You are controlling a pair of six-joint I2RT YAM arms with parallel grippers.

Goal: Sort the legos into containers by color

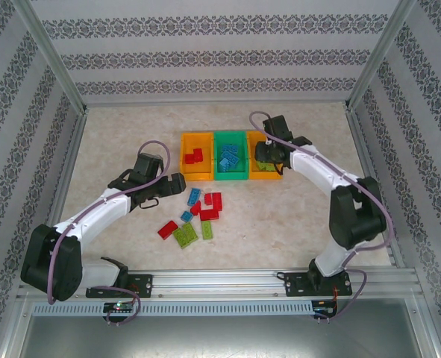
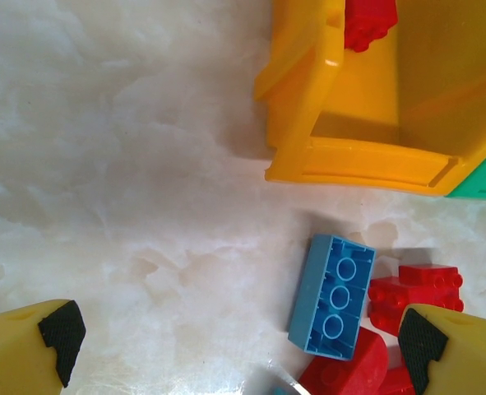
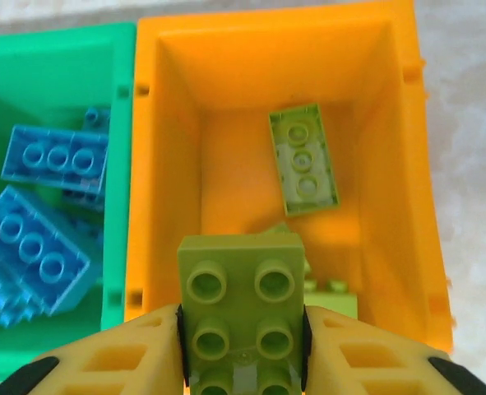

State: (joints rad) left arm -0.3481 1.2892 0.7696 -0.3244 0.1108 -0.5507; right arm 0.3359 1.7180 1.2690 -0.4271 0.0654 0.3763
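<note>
My right gripper (image 3: pixel 241 341) is letting go of a lime green lego (image 3: pixel 241 288), its pads still at the brick's two sides, studs facing the camera. It hangs over the right orange container (image 3: pixel 395 164), where other lime legos lie; from above, this gripper (image 1: pixel 263 155) hovers at that container (image 1: pixel 266 177). The green container (image 3: pixel 119 49) beside it holds blue legos (image 3: pixel 41 247). My left gripper (image 2: pixel 238 337) is open just above the table, with an upside-down blue lego (image 2: pixel 333 296) and red legos (image 2: pixel 414 292) near its right finger. The left orange container (image 2: pixel 366 160) holds two red legos (image 2: pixel 367 20).
Loose red, blue and lime legos (image 1: pixel 194 214) lie scattered on the table in front of the three containers, beside my left gripper (image 1: pixel 177 183). An aluminium rail (image 1: pixel 220 280) runs along the near edge. Patterned walls enclose the table.
</note>
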